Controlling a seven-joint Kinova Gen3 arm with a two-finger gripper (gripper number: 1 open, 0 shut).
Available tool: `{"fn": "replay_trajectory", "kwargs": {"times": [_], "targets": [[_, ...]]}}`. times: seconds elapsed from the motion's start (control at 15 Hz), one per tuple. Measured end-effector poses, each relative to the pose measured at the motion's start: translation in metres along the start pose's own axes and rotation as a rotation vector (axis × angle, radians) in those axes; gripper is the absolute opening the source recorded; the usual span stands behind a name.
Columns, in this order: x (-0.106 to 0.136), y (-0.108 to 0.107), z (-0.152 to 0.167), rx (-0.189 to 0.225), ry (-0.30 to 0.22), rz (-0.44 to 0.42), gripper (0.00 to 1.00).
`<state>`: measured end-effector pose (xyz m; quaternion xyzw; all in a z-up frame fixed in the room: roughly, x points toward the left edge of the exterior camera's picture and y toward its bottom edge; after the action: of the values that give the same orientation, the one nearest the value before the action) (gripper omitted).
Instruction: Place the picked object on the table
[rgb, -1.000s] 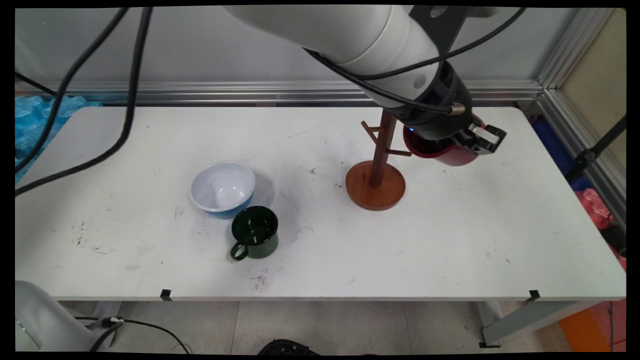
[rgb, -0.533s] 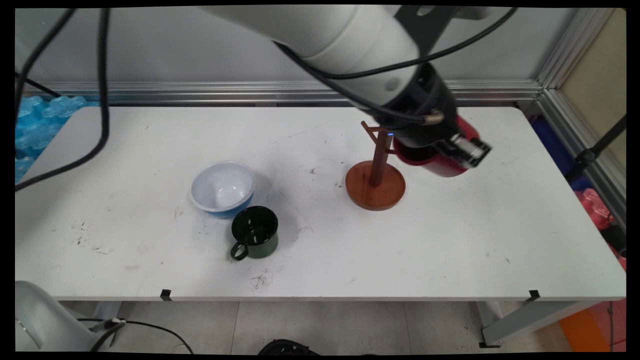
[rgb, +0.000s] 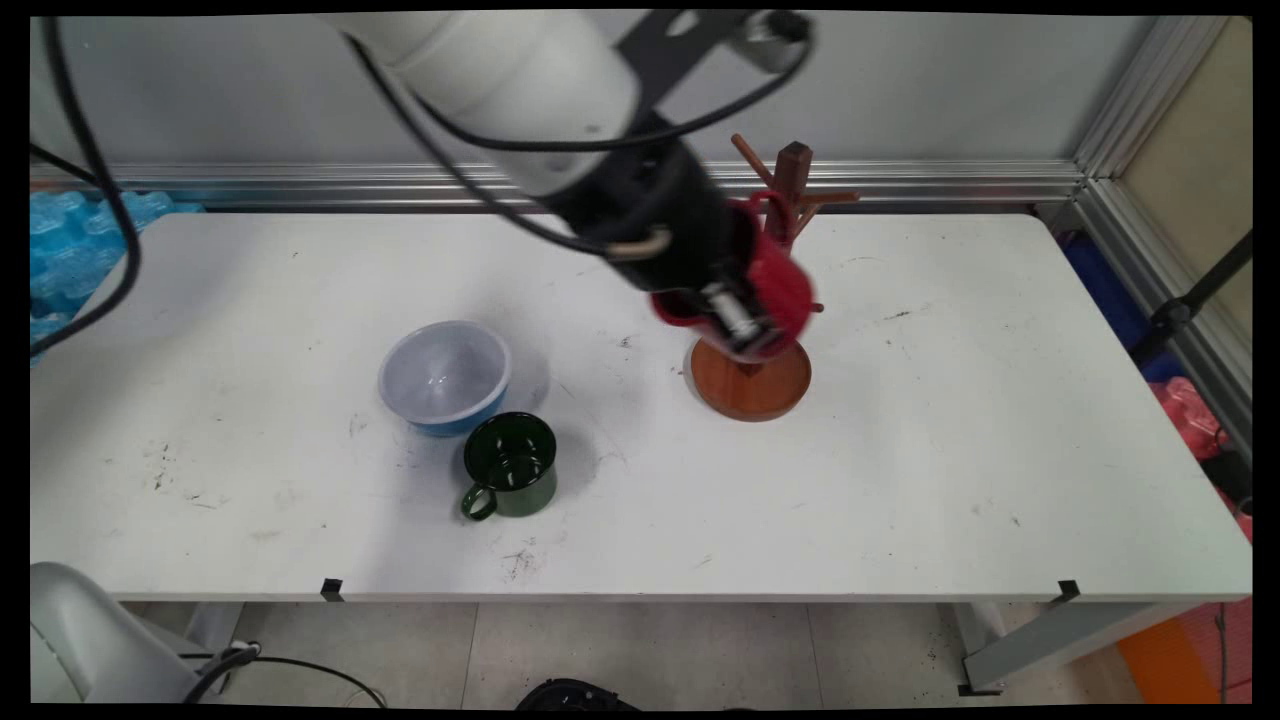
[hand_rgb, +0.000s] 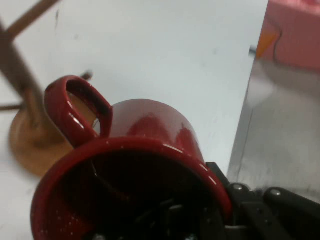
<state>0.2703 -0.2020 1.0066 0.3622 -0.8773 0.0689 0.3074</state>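
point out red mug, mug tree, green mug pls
red mug (hand_rgb: 150, 125): hand view, on its outer side wall, right of the handle.
mug tree (rgb: 752, 385): main view, on its round wooden base.
green mug (rgb: 512, 466): main view, on its dark inside, seen through the open mouth.

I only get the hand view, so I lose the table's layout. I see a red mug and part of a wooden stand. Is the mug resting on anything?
Observer: No. In the main view the tool holds the red mug in the air, over the round base of the wooden stand.
Operator: Does the stand have pegs higher up?
Observer: Yes. Its post rises above the mug, and pegs stick out near the top.
Operator: Anything else on the table?
Observer: A green mug and a blue bowl sit close together, apart from the stand, toward the picture's left.
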Motion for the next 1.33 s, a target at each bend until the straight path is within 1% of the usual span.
{"fn": "replay_trajectory", "kwargs": {"times": [0.27, 0.47, 0.6, 0.73, 0.87, 1.0, 1.2, 1.33], "targets": [[-0.027, -0.028, -0.026, 0.032, -0.109, 0.085, 0.0], [-0.039, -0.047, -0.038, 0.061, -0.168, 0.121, 0.0], [-0.046, -0.069, -0.047, 0.095, -0.215, 0.16, 0.0], [-0.05, -0.087, -0.051, 0.123, -0.251, 0.193, 0.0], [-0.051, -0.111, -0.054, 0.154, -0.294, 0.234, 0.0], [-0.05, -0.126, -0.054, 0.169, -0.315, 0.259, 0.0], [-0.047, -0.161, -0.047, 0.192, -0.363, 0.309, 0.0], [-0.046, -0.177, -0.041, 0.199, -0.384, 0.326, 0.0]]}}
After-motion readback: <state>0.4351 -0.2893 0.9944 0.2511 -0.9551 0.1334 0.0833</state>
